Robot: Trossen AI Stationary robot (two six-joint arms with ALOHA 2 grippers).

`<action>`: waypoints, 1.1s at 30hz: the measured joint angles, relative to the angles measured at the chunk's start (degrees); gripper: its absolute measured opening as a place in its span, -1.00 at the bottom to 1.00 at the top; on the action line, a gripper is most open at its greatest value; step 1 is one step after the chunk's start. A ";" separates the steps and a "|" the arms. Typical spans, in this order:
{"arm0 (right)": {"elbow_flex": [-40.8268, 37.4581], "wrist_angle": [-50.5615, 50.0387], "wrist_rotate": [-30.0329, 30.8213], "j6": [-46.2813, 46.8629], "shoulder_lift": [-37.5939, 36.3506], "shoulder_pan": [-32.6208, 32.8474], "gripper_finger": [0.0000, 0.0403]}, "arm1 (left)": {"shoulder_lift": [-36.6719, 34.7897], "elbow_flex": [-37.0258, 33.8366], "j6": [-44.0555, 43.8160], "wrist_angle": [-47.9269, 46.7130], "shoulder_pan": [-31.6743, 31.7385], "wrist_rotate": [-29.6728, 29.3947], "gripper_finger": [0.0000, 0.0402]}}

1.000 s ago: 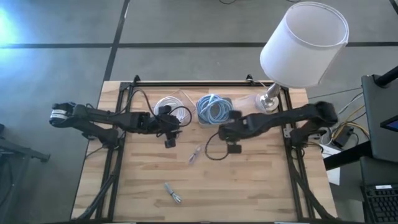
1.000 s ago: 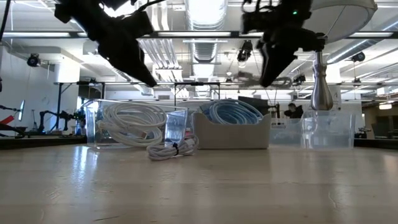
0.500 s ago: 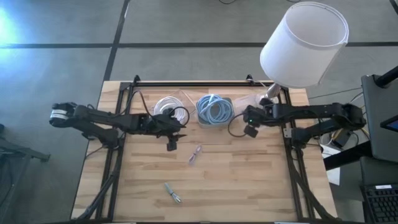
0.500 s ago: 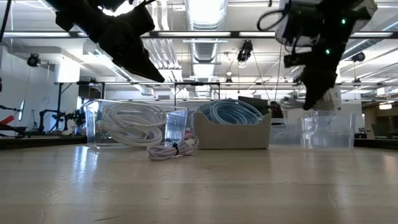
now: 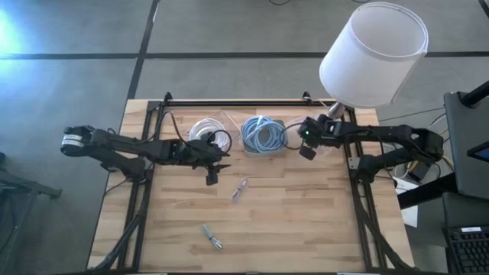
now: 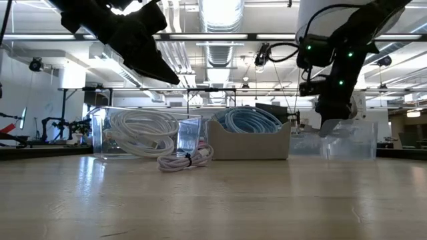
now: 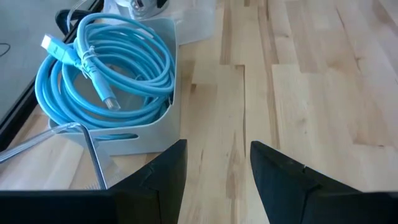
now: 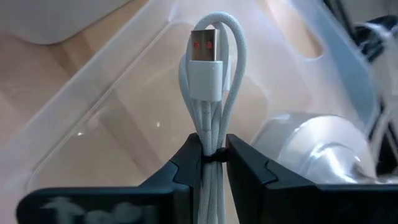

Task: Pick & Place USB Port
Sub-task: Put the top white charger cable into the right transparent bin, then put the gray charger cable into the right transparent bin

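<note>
Over the back right part of the wooden table point(image 5: 306, 221) in the high view, the right gripper point(image 5: 307, 150) point(image 5: 324, 124) hangs over the clear bin, just beside the lamp point(image 5: 373, 53), while the left gripper point(image 5: 211, 176) waits near the middle, in front of the bin of white cables point(image 5: 205, 130); a loose cable bundle point(image 5: 240, 188) and a second small cable bundle point(image 5: 212, 237) lie apart on the bare wood nearer the front. In the low view the right gripper point(image 6: 331, 120) sits directly over the clear bin point(image 6: 350, 140), and the left gripper point(image 6: 157, 67) hangs high above the white cables point(image 6: 140, 133). In the left wrist view the left gripper's fingers point(image 7: 165, 177) stand apart with nothing between them, looking past the white box of blue cable point(image 7: 102, 68). In the right wrist view the fingers point(image 8: 186, 165) are pinched on the folded white USB cable point(image 8: 208, 93), its plug end standing up above the grip, with the clear bin's wall point(image 8: 112, 124) behind. The cable looks light and limp, with a braided jacket that could slide through a loose pinch; only the plug is stiff. Holding it at the bunched folds just below the plug, as here, seems the sound place, since it keeps the loops together and the plug from swinging.
</note>
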 joint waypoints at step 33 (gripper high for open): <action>10.23 -2.57 -11.53 5.29 -3.14 7.19 -0.22 | -0.02 0.00 0.09 -0.20 -0.02 1.48 -0.10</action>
